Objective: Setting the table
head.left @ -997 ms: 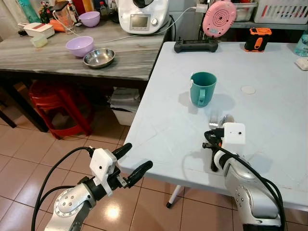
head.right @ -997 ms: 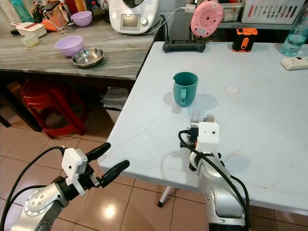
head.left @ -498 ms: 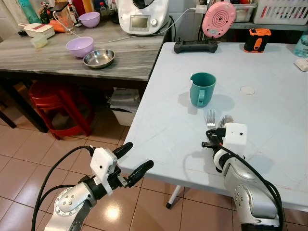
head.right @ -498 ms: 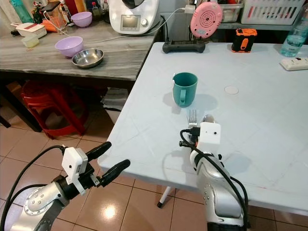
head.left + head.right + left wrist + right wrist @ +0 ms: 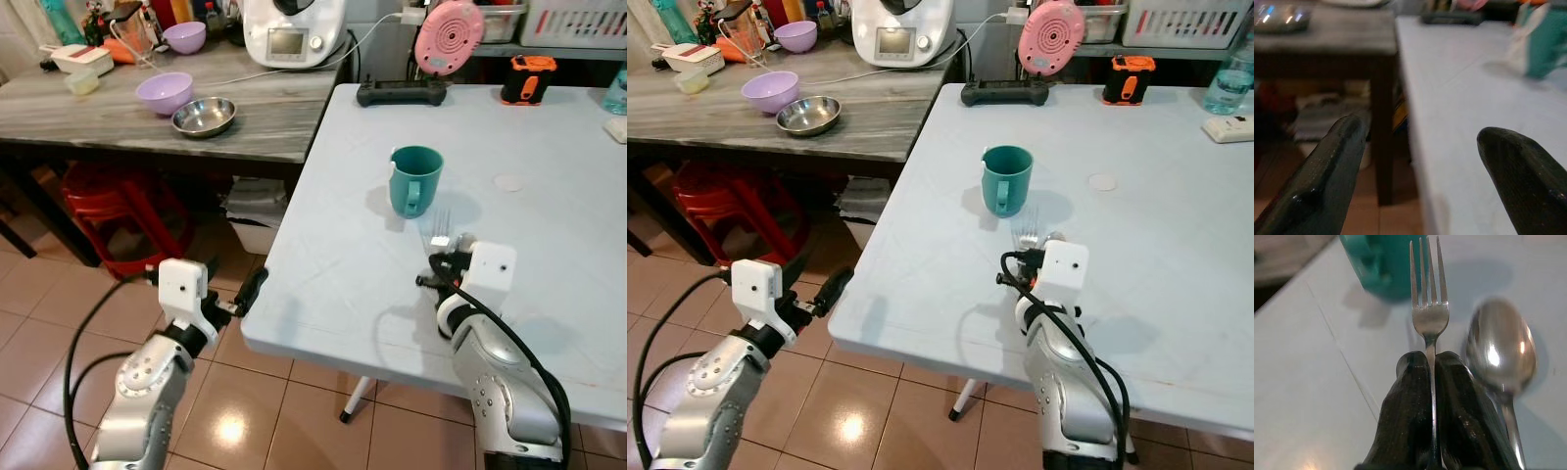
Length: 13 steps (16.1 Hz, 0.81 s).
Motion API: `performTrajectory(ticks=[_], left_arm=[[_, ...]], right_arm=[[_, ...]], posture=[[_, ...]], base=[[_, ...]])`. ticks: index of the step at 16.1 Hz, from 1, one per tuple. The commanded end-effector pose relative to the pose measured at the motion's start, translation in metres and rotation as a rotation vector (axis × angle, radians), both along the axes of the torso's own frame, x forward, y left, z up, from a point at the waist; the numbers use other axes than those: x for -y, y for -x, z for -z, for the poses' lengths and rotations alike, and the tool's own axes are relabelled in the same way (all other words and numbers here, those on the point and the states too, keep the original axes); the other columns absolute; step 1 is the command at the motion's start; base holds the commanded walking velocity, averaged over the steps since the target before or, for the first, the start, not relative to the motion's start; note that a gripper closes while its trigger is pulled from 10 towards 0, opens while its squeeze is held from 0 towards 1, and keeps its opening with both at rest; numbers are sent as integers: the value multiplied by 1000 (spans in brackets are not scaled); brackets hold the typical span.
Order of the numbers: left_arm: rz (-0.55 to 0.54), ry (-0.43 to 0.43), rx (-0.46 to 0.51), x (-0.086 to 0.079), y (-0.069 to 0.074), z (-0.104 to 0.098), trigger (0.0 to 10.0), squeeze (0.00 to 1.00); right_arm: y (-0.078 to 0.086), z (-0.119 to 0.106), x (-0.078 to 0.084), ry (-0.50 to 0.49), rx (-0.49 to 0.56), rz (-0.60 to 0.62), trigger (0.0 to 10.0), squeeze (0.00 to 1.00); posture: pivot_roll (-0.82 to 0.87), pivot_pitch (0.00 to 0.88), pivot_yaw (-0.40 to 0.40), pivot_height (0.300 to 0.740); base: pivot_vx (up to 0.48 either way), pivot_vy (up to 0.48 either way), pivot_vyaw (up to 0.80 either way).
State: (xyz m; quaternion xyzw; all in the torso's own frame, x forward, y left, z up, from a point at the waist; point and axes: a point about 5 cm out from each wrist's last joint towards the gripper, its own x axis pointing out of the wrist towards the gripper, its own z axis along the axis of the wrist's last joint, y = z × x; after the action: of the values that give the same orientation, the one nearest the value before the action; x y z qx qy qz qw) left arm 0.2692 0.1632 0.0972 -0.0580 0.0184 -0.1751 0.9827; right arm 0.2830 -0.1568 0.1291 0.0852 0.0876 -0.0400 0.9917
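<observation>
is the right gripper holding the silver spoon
No, the right gripper is shut on the silver fork; the silver spoon lies beside it.

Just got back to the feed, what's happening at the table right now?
The right gripper is shut on a fork, holding it over the white table just in front of the teal mug. A spoon sits right beside the fork; whether it is held too or lying on the table is hard to tell. The left gripper is open and empty at the table's near left corner. Two purple bowls and a steel bowl sit on the grey counter to the left.
</observation>
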Motion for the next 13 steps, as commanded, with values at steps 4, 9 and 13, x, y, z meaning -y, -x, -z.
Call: performTrajectory(ticks=[4,9,13], left_arm=[[-59,47,-7,-2,-8,1,10000,0],[-53,64,1,2,-12,2,10000,0],[-56,70,8,2,-13,3,10000,0]], right_arm=[[5,-15,-7,62,145,-14,10000,0],[6,-16,-8,62,170,-15,10000,0],[7,-18,-12,58,202,-53,10000,0]], posture=[[-72,47,107,740],[-74,51,105,740],[-71,49,102,740]], base=[[0,0,0],[0,256,-723],[0,349,-275]])
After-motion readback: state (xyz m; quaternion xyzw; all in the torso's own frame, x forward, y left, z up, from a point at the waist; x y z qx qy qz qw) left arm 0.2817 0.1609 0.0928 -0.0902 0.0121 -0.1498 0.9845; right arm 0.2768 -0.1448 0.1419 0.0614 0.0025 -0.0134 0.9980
